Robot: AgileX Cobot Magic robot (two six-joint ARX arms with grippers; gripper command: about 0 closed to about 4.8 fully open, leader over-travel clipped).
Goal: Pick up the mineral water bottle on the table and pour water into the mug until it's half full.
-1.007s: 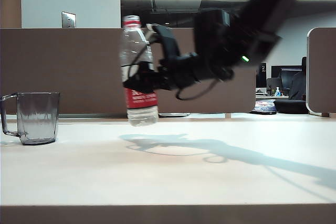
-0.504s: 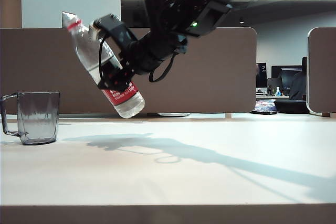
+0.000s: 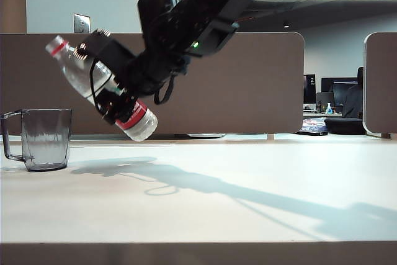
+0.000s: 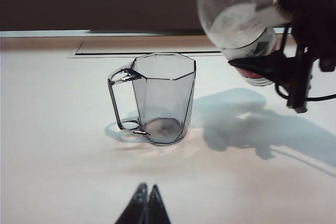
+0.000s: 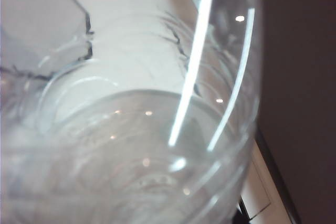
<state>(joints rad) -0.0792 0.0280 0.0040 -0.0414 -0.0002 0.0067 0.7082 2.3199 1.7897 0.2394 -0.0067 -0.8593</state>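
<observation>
The mineral water bottle (image 3: 75,69) hangs tilted in the air, its red-ringed neck up and to the left, toward the mug (image 3: 44,138), and its base low on the right. My right gripper (image 3: 103,80) is shut on its labelled middle. The smoky-grey mug stands upright at the table's (image 3: 248,203) left end and looks empty. From the left wrist, the mug (image 4: 164,97) sits ahead of my shut left gripper (image 4: 146,189), with the bottle (image 4: 233,22) above and beside it. The right wrist view is filled by the clear bottle (image 5: 157,145) with water inside, and the mug rim (image 5: 47,30) shows beyond.
Brown partition panels (image 3: 248,85) back the table. A recessed slot (image 4: 152,53) runs in the tabletop just behind the mug. The brown front edge (image 3: 198,254) runs along the near side. The arm's shadow (image 3: 205,184) lies across the white top.
My right arm swung left with the bottle, bringing it from the table's middle to near the mug, and tipped it from upright to steeply tilted, neck toward the mug. The mug has not moved.
</observation>
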